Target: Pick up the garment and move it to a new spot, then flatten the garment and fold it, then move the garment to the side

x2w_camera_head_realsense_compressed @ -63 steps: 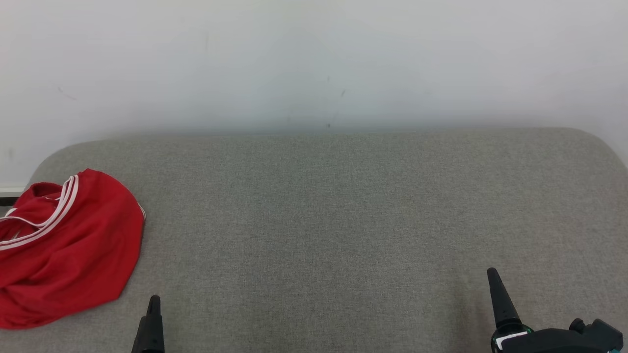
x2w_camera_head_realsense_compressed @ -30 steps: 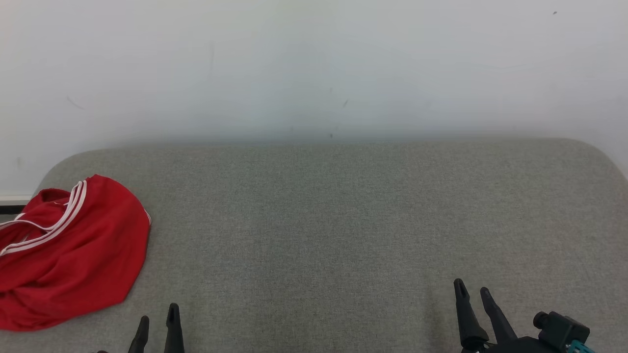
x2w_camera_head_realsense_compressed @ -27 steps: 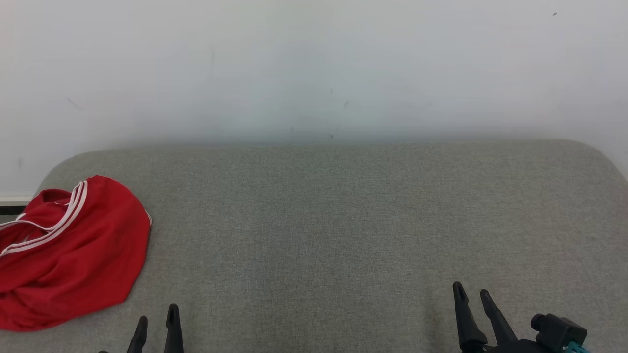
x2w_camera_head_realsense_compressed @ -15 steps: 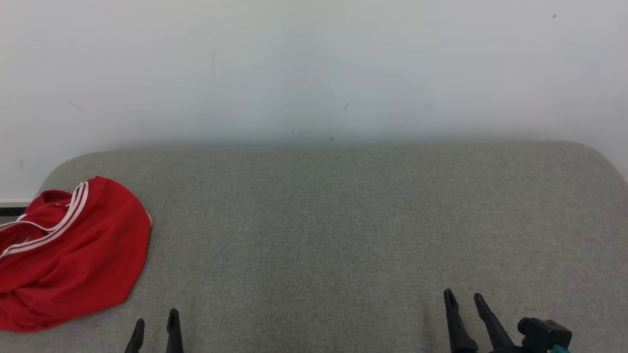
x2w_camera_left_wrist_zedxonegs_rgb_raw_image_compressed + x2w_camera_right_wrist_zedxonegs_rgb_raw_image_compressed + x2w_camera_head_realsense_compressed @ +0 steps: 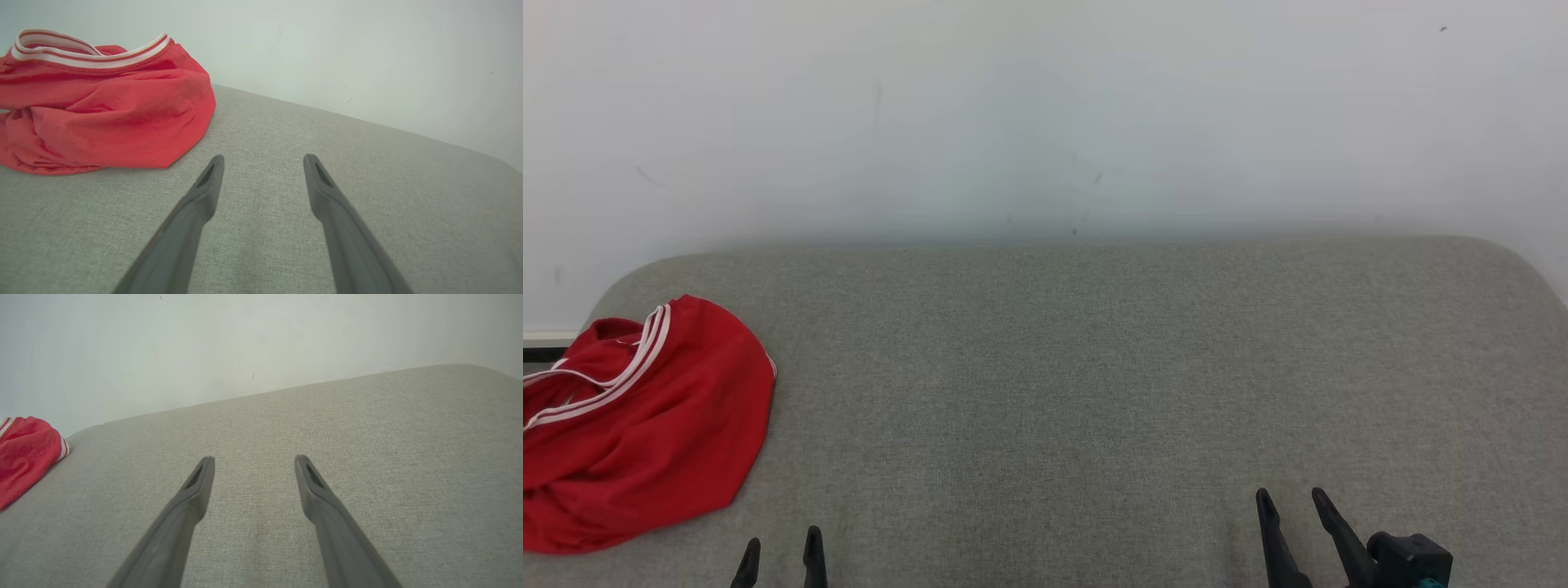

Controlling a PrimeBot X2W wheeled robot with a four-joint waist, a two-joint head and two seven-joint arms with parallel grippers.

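**Head view.** A crumpled red cloth garment [image 5: 645,433] with a white striped band is lying in a loose heap at the left edge of the frame. It is resting on the near-left part of a grey fabric-covered table [image 5: 1094,367] with rounded corners. Part of it is running out of the frame, so its full outline cannot be told. The bunched lie is suggesting that neither flattening nor folding has begun, and the broad bare centre of the table is offering a likely new spot. The left fingers [image 5: 813,559], two long dark prongs, are showing at the bottom left, near the garment's lower right edge but apart from it. The right fingers [image 5: 1274,539] are showing at the bottom right, well apart from the garment. A plain white wall [image 5: 1045,122] is closing the scene behind.

**Left wrist view.** The left fingers [image 5: 196,204] are standing spread and empty, with bare table showing between them. The garment [image 5: 102,118] is lying to their upper left, its band uppermost.

**Right wrist view.** The right fingers [image 5: 327,506] are likewise parted and gripping nothing, and the garment [image 5: 24,457] is peeking in at the far left edge. Being nearer, the left arm is probably the one to make the pick-up.
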